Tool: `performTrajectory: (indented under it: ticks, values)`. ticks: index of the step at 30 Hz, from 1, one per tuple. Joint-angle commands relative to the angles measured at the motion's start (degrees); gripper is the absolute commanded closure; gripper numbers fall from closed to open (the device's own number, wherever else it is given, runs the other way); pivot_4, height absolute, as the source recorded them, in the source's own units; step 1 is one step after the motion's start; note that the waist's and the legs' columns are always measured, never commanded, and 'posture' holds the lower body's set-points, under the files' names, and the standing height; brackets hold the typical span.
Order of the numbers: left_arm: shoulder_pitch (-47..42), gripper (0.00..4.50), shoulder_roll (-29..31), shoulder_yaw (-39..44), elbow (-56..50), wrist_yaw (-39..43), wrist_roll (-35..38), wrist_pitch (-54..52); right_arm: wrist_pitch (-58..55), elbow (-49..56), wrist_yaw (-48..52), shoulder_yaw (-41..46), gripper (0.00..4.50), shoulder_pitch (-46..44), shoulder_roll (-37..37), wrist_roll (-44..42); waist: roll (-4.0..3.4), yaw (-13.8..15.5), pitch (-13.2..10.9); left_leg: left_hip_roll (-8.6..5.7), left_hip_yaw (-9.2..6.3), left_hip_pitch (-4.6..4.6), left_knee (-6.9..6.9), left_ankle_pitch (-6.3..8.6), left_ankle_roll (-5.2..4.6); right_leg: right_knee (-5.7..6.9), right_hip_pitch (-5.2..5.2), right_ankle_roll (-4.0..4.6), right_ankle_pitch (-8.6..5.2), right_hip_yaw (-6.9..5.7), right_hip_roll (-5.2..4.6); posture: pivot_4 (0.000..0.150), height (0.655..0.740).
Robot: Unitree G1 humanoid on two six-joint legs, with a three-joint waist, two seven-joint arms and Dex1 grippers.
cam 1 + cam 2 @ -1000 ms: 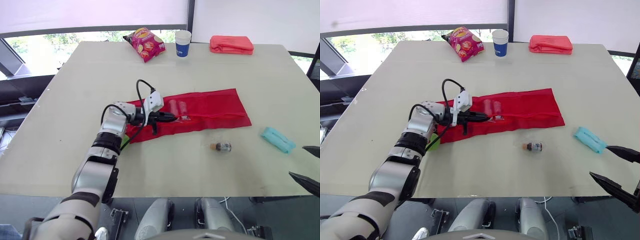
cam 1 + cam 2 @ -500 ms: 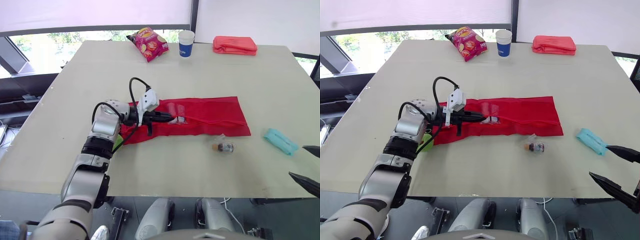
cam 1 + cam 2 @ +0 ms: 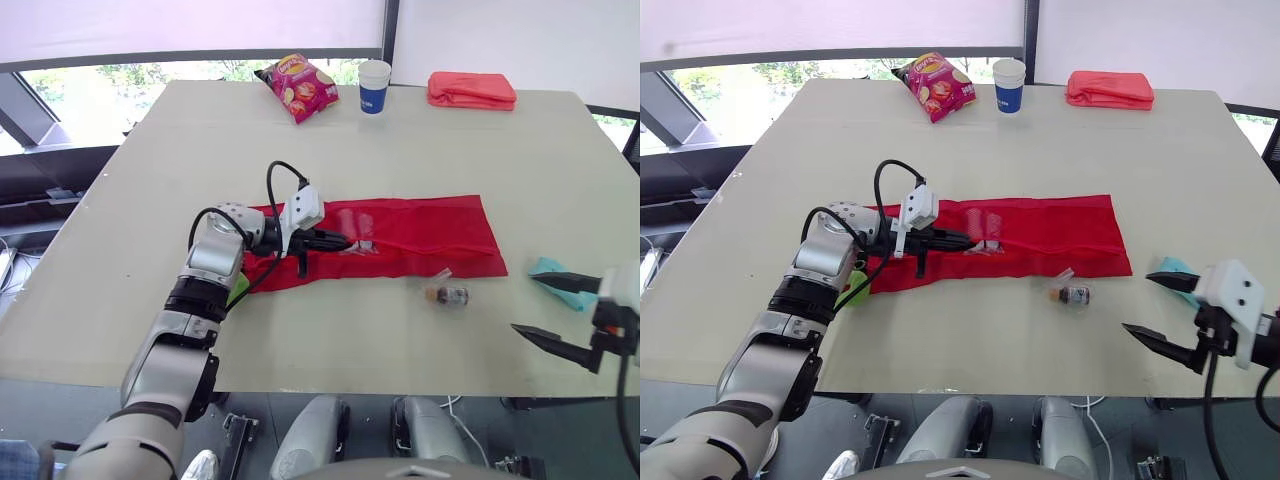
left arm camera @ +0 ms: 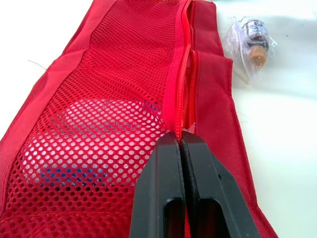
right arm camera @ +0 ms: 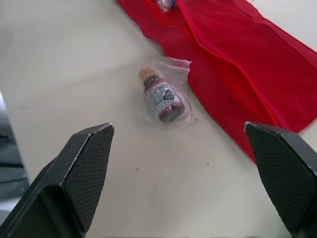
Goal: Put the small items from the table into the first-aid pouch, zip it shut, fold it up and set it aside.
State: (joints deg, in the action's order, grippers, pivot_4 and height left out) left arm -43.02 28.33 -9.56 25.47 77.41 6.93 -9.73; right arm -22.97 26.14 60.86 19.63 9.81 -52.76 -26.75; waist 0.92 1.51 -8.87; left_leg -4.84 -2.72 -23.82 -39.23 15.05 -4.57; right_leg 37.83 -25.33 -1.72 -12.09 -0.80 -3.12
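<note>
A long red first-aid pouch (image 3: 420,230) lies unfolded flat on the table, its mesh pockets facing up. My left gripper (image 3: 338,241) rests on its left part, shut on the zipper strip (image 4: 187,74). A white and blue item (image 4: 89,148) lies inside the mesh pocket. A small brown bottle in a clear bag (image 3: 446,294) lies on the table just in front of the pouch. At the right, a teal packet (image 3: 545,267) is partly hidden behind my right gripper (image 3: 525,303), which hovers open near the front edge, to the right of the bottle (image 5: 161,96).
At the far edge stand a red chips bag (image 3: 297,86), a blue and white paper cup (image 3: 374,85) and a folded coral cloth (image 3: 471,89). A green item (image 3: 237,287) peeks from under my left forearm. The table's front edge (image 3: 400,385) is close to my right gripper.
My right gripper has come in from the right edge toward the teal packet and bottle, still open. My left gripper stays shut on the pouch. The camera has shifted slightly.
</note>
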Motion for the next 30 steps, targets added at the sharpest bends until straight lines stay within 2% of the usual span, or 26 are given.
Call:
performTrajectory:
  ticks: [1,8,15,18,20,22,24,27,30]
  values:
    - [-1.68,4.5,-0.16,-0.01,-1.63,0.12,0.91,1.06,2.53,-4.64,1.66,-7.8,0.01,-6.51,-0.31,3.13,-0.01,0.07,0.0,0.0,0.0,0.0,0.0,0.0,0.0,0.01,0.0,0.0,0.0,0.0,0.0,0.15,0.7395]
    - [-1.85,4.5,-0.43,-0.08,-1.33,-0.14,0.8,1.72,7.76,-14.48,4.84,-19.5,0.01,-16.46,2.6,8.49,0.0,-0.18,-0.01,-0.01,-0.01,-0.01,-0.01,0.0,0.0,0.02,-0.01,0.0,0.0,-0.02,0.01,0.15,0.7395]
    - [-1.83,4.5,-0.54,-0.16,-0.81,-0.41,0.7,2.26,10.65,-19.07,5.27,-23.01,0.01,-20.08,5.45,10.53,0.0,-0.47,-0.01,-0.02,-0.02,-0.01,-0.01,-0.01,0.01,0.03,-0.02,0.0,0.0,-0.02,0.02,0.15,0.7395]
    - [-2.02,4.5,-0.64,-0.22,-0.39,-0.5,0.67,2.59,11.87,-19.97,5.4,-23.42,0.82,-20.13,5.5,11.44,0.0,-0.49,-0.01,-0.02,-0.02,-0.01,-0.01,-0.01,0.01,0.03,-0.02,0.0,0.0,-0.02,0.02,0.15,0.7395]
    - [-2.2,4.5,-0.72,-0.24,-0.04,-0.55,0.65,2.79,12.7,-20.28,5.33,-23.41,1.58,-19.83,5.28,12.09,-0.01,-0.52,-0.01,-0.02,-0.02,-0.01,-0.01,-0.01,0.01,0.03,-0.02,0.0,0.0,-0.02,0.02,0.15,0.7395]
    - [-2.35,4.5,-0.82,-0.26,0.28,-0.55,0.65,2.98,12.65,-20.09,5.23,-23.14,2.49,-19.2,4.89,12.43,-0.01,-0.55,-0.01,-0.02,-0.02,-0.01,-0.01,-0.01,0.01,0.04,-0.03,0.0,0.0,-0.02,0.02,0.15,0.7395]
    - [-2.46,4.5,-0.97,-0.31,0.57,-0.52,0.63,3.17,12.45,-19.04,5.37,-22.8,3.6,-17.95,3.98,12.85,-0.01,-0.5,-0.01,-0.02,-0.02,-0.01,-0.01,-0.01,0.01,0.04,-0.03,0.0,0.0,-0.02,0.03,0.15,0.7395]
    - [-2.56,4.5,-1.19,-0.43,0.91,-0.44,0.62,3.45,12.24,-17.05,5.12,-22.14,3.72,-16.02,2.87,12.85,-0.01,-0.36,0.0,-0.02,-0.02,-0.01,-0.01,-0.01,0.01,0.03,-0.02,0.0,0.0,-0.03,0.02,0.15,0.7395]
    - [-2.64,4.5,-1.44,-0.57,1.17,-0.43,0.63,3.67,6.55,-11.25,3.49,-18.87,3.72,-13.41,2.76,8.34,-0.01,-0.24,0.0,-0.02,-0.03,-0.01,-0.01,-0.01,0.01,0.03,-0.02,0.0,0.0,-0.03,0.02,0.15,0.7395]
